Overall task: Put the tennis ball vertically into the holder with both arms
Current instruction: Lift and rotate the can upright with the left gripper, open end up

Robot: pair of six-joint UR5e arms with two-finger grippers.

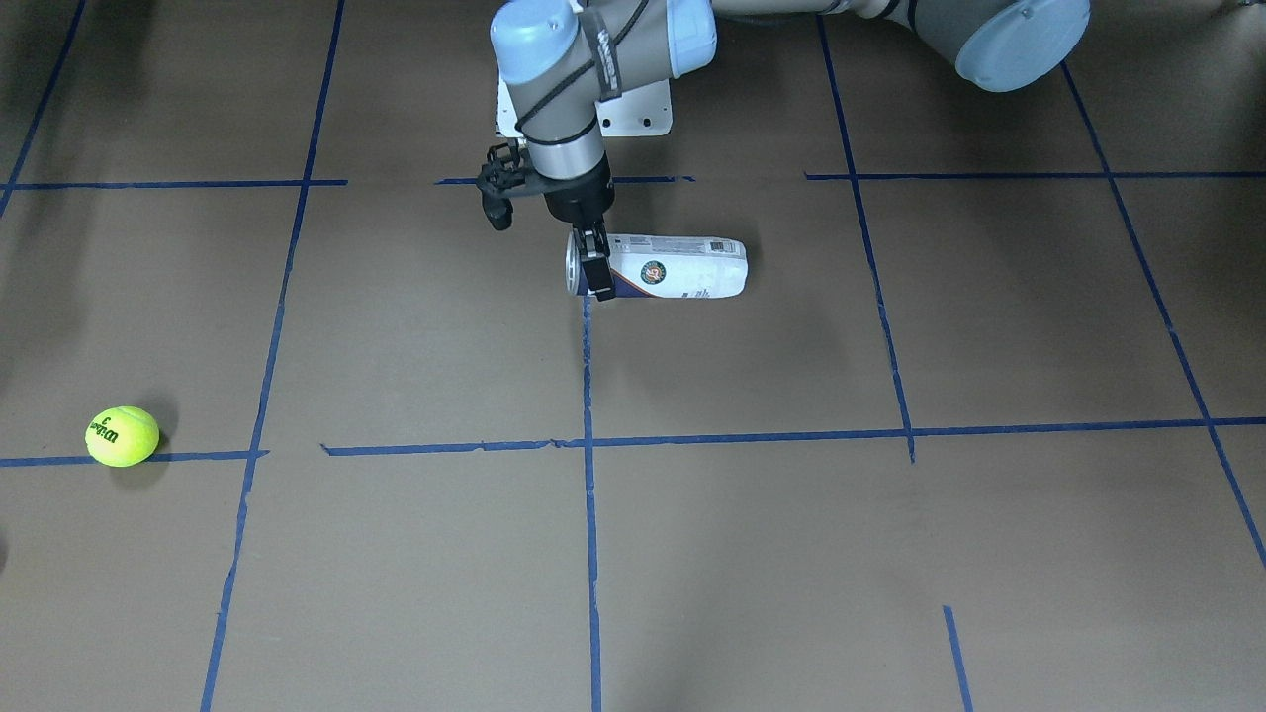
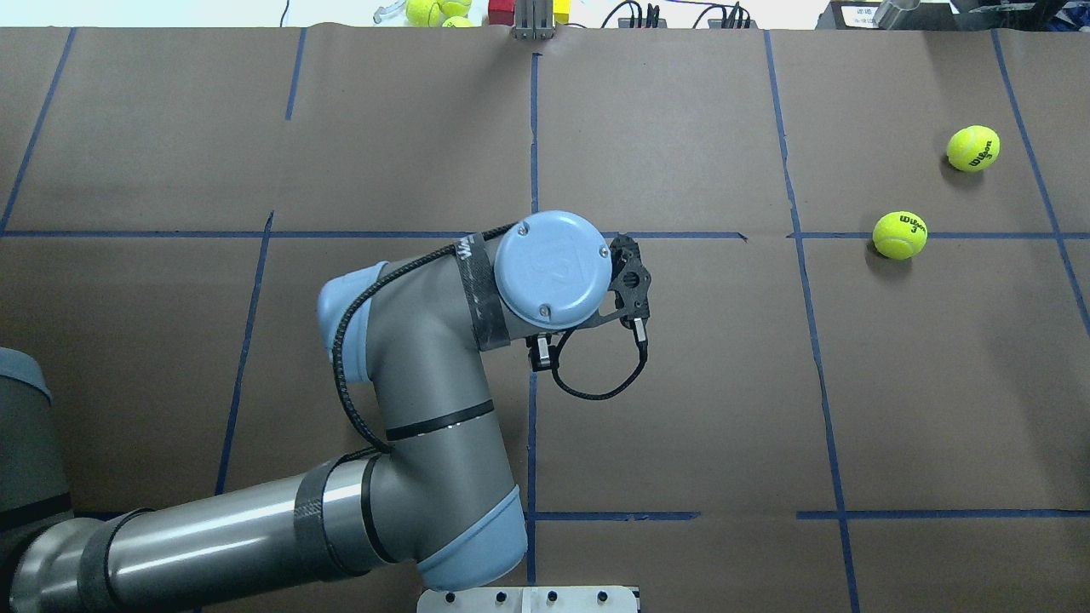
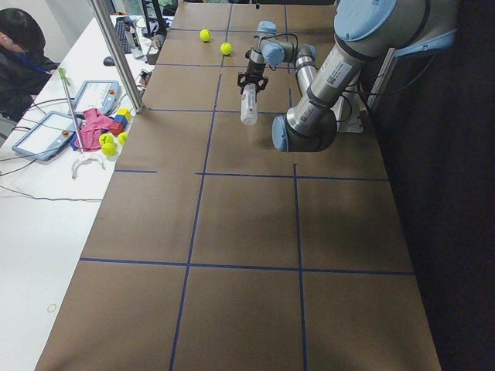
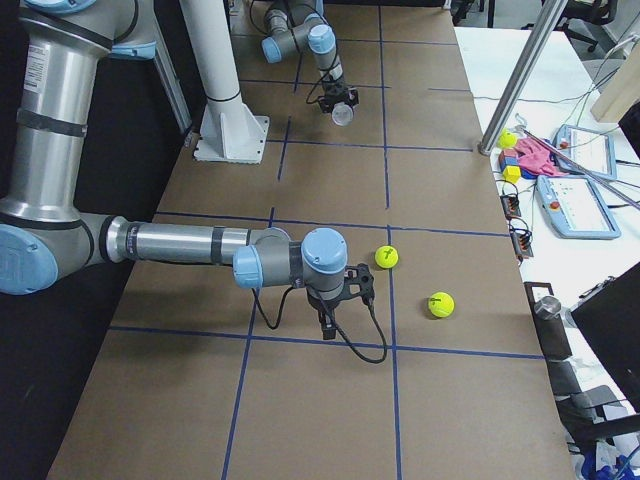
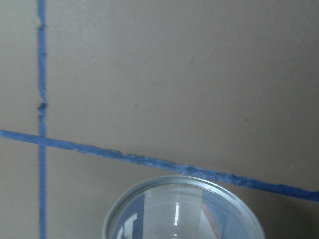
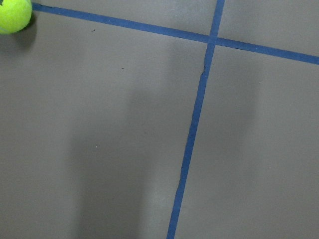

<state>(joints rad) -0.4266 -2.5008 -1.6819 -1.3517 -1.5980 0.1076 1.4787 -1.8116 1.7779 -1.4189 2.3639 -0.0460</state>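
The left gripper (image 1: 596, 269) was closed around the mouth end of the tennis-ball can (image 1: 682, 267), turned sideways near the middle of the table (image 1: 791, 554). The Wilson tennis ball (image 1: 122, 436) sat on blue tape (image 1: 198, 457), well apart. Whether the right gripper (image 4: 325, 312) was spread, I couldn't tell.

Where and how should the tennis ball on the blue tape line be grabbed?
Probably best to grip the tennis ball across its widest middle, coming straight down from above. It is round, so any two opposite sides serve, and it sits free on the table with the other ball well apart, leaving room on both sides.
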